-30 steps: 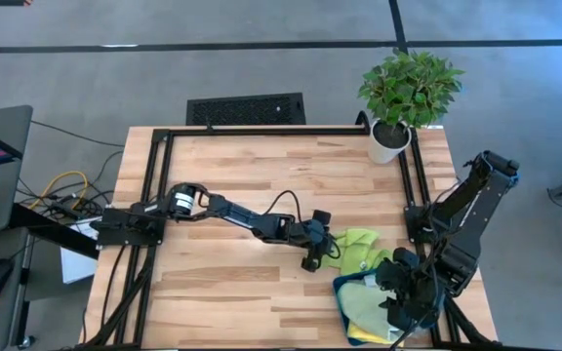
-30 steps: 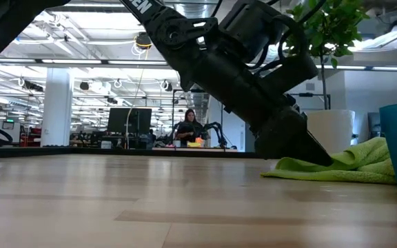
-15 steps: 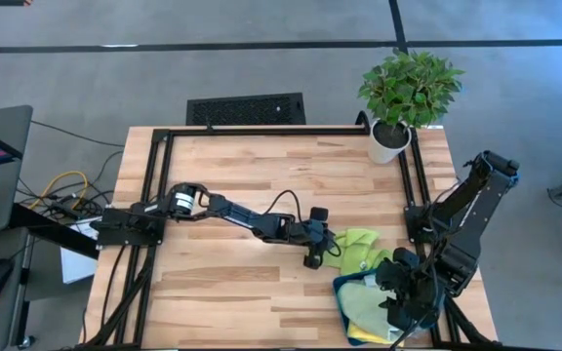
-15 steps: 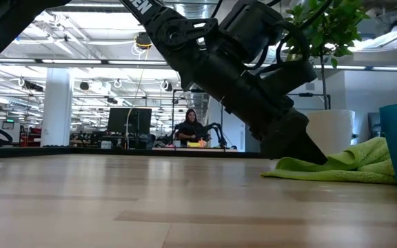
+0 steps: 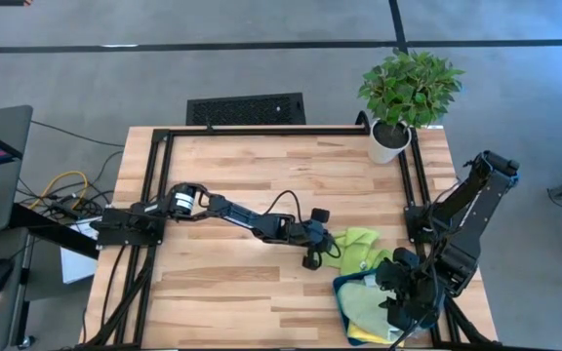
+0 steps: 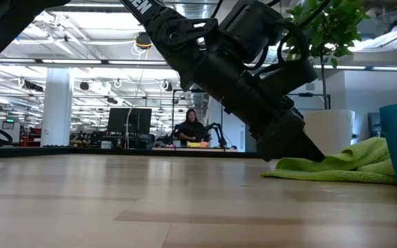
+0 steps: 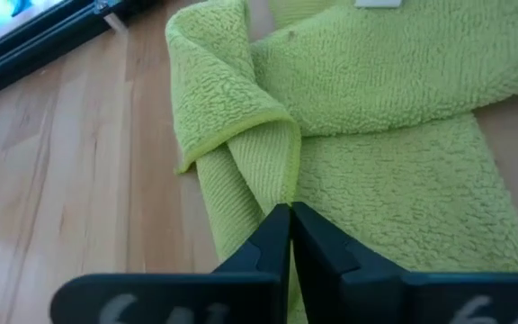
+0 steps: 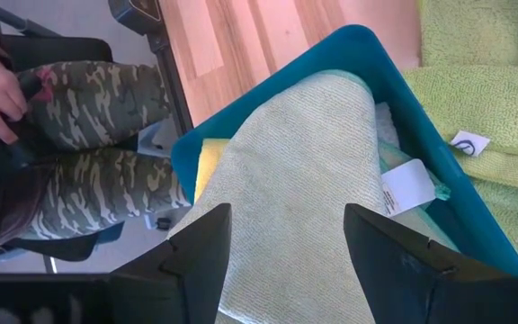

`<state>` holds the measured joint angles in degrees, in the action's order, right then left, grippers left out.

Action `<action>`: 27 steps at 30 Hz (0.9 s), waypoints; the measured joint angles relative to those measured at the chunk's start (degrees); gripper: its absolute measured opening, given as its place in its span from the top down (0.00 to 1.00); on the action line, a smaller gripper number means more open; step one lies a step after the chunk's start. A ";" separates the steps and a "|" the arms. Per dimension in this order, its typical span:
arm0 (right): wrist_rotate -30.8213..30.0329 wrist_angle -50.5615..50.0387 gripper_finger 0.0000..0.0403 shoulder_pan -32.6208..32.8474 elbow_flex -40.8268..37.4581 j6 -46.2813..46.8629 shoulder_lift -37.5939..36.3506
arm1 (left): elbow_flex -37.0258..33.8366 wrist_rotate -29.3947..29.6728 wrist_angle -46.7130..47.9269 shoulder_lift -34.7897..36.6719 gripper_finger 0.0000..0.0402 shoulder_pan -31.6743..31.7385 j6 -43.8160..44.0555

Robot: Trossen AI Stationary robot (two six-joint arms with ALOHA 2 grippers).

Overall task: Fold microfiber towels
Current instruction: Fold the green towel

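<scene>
Lime green towel (image 5: 359, 247) lies rumpled on the wooden table (image 5: 222, 185) beside the teal tray (image 5: 344, 298), its near edge pinched between the clenched fingers of the left gripper (image 7: 289, 216). Right gripper (image 8: 288, 236) hangs spread apart over the tray's sage green towel (image 8: 299, 180).

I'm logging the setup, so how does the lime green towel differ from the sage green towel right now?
The lime green towel lies rumpled on the table, outside the teal tray; the sage green towel sits inside it. The left gripper is shut on the lime green towel; the right gripper hangs open over the sage one. Both are fuzzy cloth.
</scene>
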<state>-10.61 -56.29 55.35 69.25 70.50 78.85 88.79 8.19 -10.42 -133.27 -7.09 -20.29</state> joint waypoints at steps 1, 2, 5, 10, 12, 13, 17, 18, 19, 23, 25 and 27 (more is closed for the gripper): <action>0.00 0.00 0.41 0.00 0.00 0.00 0.00 | 0.00 0.02 0.15 0.00 0.99 0.00 -0.03; 0.00 0.02 0.41 0.00 0.00 0.00 0.00 | 0.00 0.01 0.29 0.00 1.00 0.00 -0.03; 0.00 0.02 0.41 0.00 0.00 0.00 0.00 | 0.00 1.06 0.52 0.00 1.00 0.00 -0.24; -0.04 0.04 0.41 0.00 0.00 -0.04 0.00 | -0.09 3.93 4.72 2.50 1.00 0.04 0.74; -0.88 -0.01 0.41 0.00 0.00 -1.22 0.00 | -0.07 4.06 7.47 4.61 1.00 0.24 2.82; -1.96 0.02 0.41 0.00 0.00 -2.35 0.00 | -0.04 4.10 9.05 5.66 1.00 0.32 3.51; -4.98 0.00 0.41 -0.04 0.00 -7.15 0.00 | -0.04 4.20 14.08 9.10 1.00 0.50 5.57; -5.31 0.00 0.41 -0.28 0.00 -8.81 0.00 | -0.04 4.42 15.14 10.04 1.00 0.52 5.83; -5.72 -0.03 0.41 -0.64 0.00 -10.36 0.00 | -0.04 4.94 16.20 11.00 1.00 0.52 6.04; -8.58 0.00 0.41 -2.77 0.00 -13.88 0.22 | -0.02 8.11 21.15 14.58 1.00 0.53 7.43; -9.48 -0.02 0.41 -4.33 0.00 -15.34 0.20 | -0.02 8.79 23.58 16.53 1.00 0.71 7.53; -9.49 -0.10 0.41 -6.15 -0.02 -16.96 0.22 | -0.02 8.89 26.77 19.05 1.00 1.10 7.81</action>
<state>-20.10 -56.39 49.21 69.23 53.54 79.07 88.77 17.08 16.35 -114.22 -5.99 -12.48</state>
